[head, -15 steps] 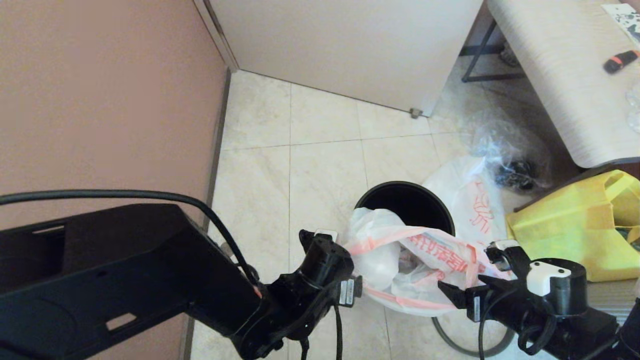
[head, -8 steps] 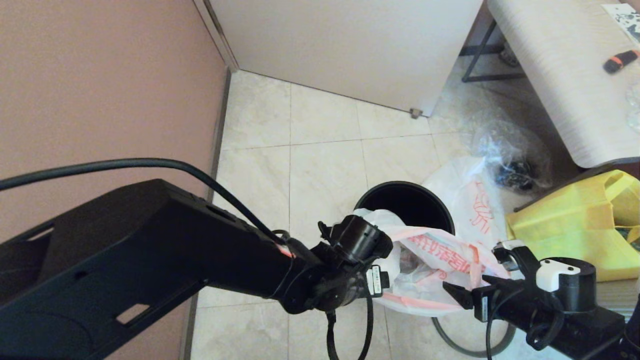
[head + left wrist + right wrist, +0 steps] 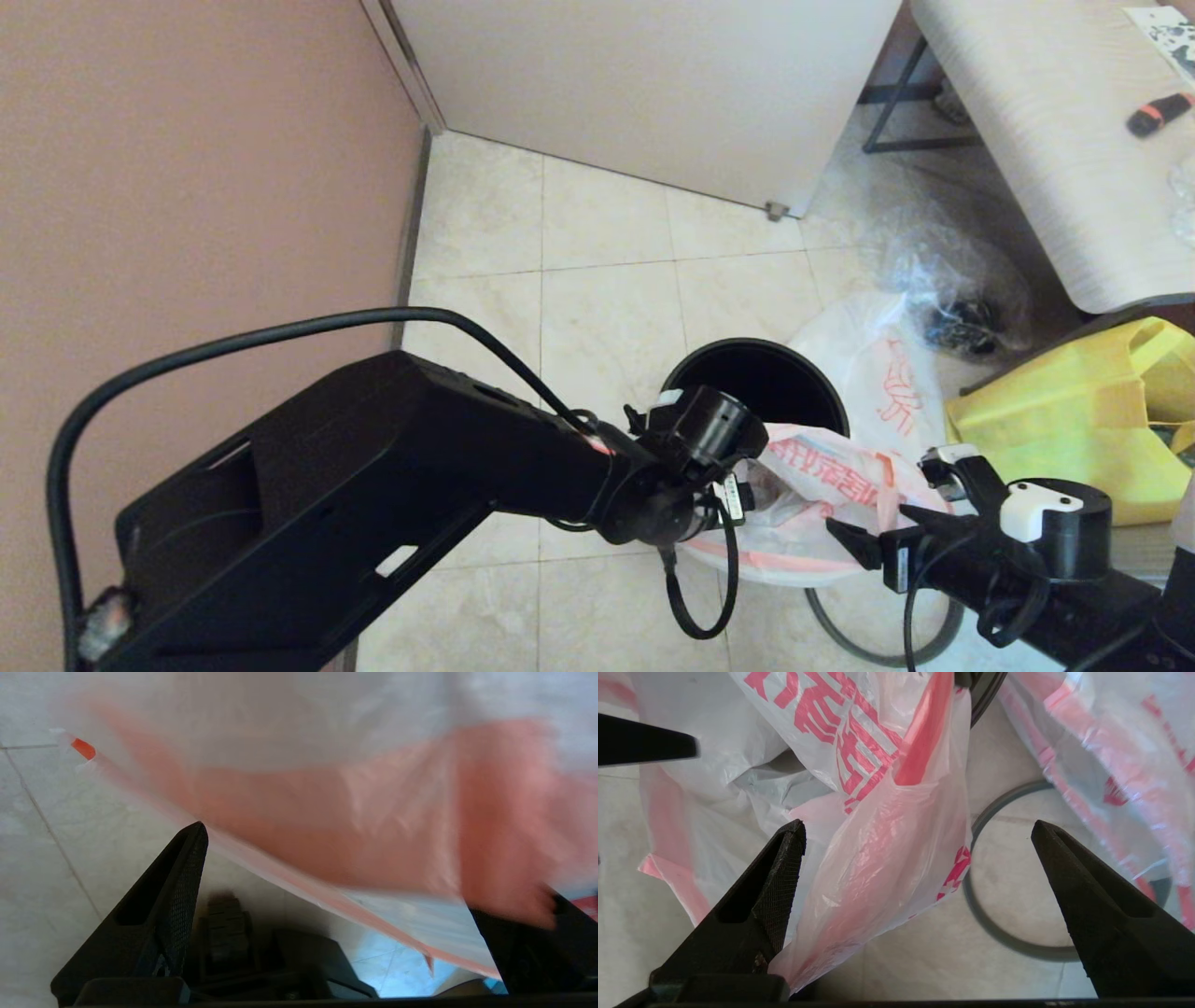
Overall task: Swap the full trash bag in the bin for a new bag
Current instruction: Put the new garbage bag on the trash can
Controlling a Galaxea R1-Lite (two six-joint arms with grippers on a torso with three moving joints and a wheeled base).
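The black bin point(image 3: 761, 378) stands on the tiled floor point(image 3: 607, 308) with its mouth uncovered. The open floor lies from 9 to 12 o'clock of it, up to the pink wall point(image 3: 187, 187) and the pale door point(image 3: 653, 84). From 1 to 4 o'clock the room is tight: a flat white bag point(image 3: 873, 359) lies against the bin's side, a clear crinkly bag point(image 3: 952, 280) with dark contents sits past it, and a yellow bag point(image 3: 1064, 420) and the table point(image 3: 1046, 140) close that side.

The full bag point(image 3: 822, 509) lies on the floor at 6 o'clock of the bin, touching its near wall. It is thin white plastic with a pink band and red print, lumpy, its top slack and creased. The grey hoop point(image 3: 882, 644) lies flat on the floor partly under it.

The left gripper point(image 3: 355, 882) sits at the bag's 9 o'clock side, jaws wide apart, with the pink band draped across the gap and nothing pinched. The right gripper point(image 3: 920, 858) is at the bag's 3 o'clock side, jaws also spread wide; a fold of the bag hangs between them, resting against one finger point(image 3: 775, 877), unclamped.
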